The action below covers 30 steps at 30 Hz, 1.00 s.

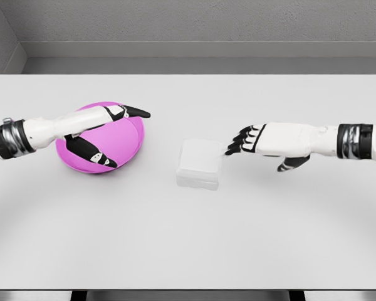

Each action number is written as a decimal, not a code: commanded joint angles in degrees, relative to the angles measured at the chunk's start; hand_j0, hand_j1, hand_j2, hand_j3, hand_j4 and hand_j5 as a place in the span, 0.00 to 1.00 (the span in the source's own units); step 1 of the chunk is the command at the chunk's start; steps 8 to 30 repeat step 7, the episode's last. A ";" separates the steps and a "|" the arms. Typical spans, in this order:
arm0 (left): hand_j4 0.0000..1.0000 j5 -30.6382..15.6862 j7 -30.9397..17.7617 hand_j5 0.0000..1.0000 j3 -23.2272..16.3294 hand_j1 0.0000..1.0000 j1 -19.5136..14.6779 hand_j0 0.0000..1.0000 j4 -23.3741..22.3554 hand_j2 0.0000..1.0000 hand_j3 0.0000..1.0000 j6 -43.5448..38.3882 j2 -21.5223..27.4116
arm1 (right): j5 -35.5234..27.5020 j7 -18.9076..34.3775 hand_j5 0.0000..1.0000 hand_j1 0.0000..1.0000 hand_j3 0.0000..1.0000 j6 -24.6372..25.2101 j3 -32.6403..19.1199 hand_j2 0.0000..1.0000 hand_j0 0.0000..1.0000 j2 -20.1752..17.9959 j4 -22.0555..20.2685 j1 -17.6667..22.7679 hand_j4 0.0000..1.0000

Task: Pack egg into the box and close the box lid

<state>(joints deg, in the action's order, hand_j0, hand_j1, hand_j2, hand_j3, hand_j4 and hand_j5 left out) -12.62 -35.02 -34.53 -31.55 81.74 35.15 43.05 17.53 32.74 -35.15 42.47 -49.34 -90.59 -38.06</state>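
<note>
One box (pixel 199 164), one pink plate (pixel 128 143), two hands (pixel 106 135) (pixel 263 143)

table (pixel 188 251): white, wide | wall (pixel 194 19): grey, textured | floor (pixel 175 64): grey strip | light: soft, even

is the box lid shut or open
Shut, apparently: the box shows an unbroken flat white top, no raised flap. The right hand fingertips sit at its upper right corner.
</note>
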 commanded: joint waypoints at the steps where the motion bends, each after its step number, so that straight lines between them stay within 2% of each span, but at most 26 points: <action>1: 1.00 -0.30 0.02 1.00 -0.01 1.00 0.00 1.00 -0.09 1.00 1.00 -0.15 0.01 | -0.39 -0.13 1.00 1.00 1.00 0.15 -2.22 1.00 1.00 -1.11 2.17 0.09 1.00; 7: 1.00 -0.39 0.02 1.00 0.25 1.00 0.26 1.00 -0.01 1.00 1.00 -0.15 0.45 | -0.48 -0.22 1.00 1.00 1.00 0.15 -2.57 1.00 1.00 -2.16 2.78 -0.09 1.00; 30: 1.00 -0.39 0.02 1.00 0.25 1.00 0.26 1.00 -0.01 1.00 1.00 -0.15 0.45 | -0.48 -0.22 1.00 1.00 1.00 0.15 -2.57 1.00 1.00 -2.16 2.78 -0.09 1.00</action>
